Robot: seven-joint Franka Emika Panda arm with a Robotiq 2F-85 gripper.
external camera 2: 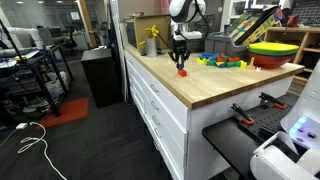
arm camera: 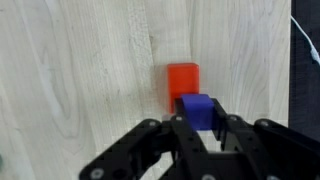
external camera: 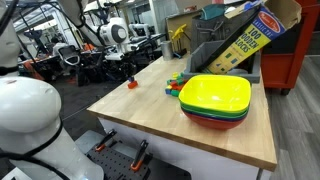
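In the wrist view my gripper point(arm camera: 199, 118) is shut on a small blue block point(arm camera: 197, 108), held just above the wooden table. A red block point(arm camera: 182, 81) lies on the table directly beneath the blue one, touching or nearly touching it. In both exterior views the gripper point(external camera: 128, 72) point(external camera 2: 181, 58) hangs straight down over the red block point(external camera: 131, 83) point(external camera 2: 183, 71) near the table's left edge. The blue block can just be made out in the exterior views.
A stack of bowls, yellow on top point(external camera: 215, 97) point(external camera 2: 275, 50), stands on the wooden table point(external camera: 150, 115) point(external camera 2: 200, 85). Several colored blocks point(external camera: 176, 84) point(external camera 2: 220, 61) lie beside it. A block box point(external camera: 245, 40) leans in a dark bin behind. Yellow-handled tools stand at the back.
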